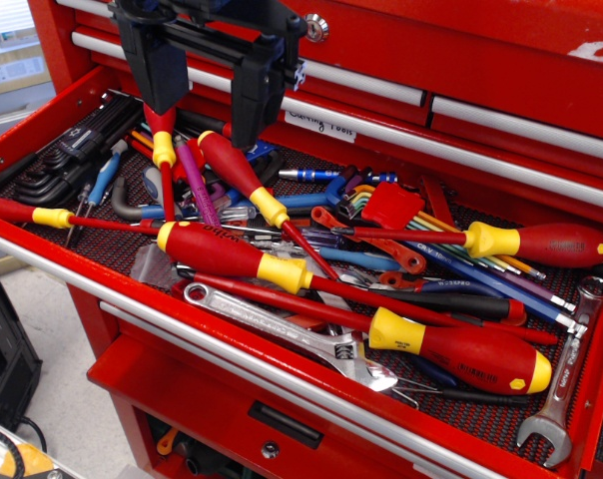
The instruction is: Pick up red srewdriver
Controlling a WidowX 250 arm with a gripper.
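Gripper (197, 75): I see both black jaws spread wide, left one clasping nothing but overlapping a slim red srewdriver (163, 160) standing nearly upright, yellow collar below the jaw tip, shaft down among tools at the open drawer's (311, 384) back left.

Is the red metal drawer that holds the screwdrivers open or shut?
Open. The red metal drawer is pulled out, and tools inside, like the silver adjustable wrench, show from above.
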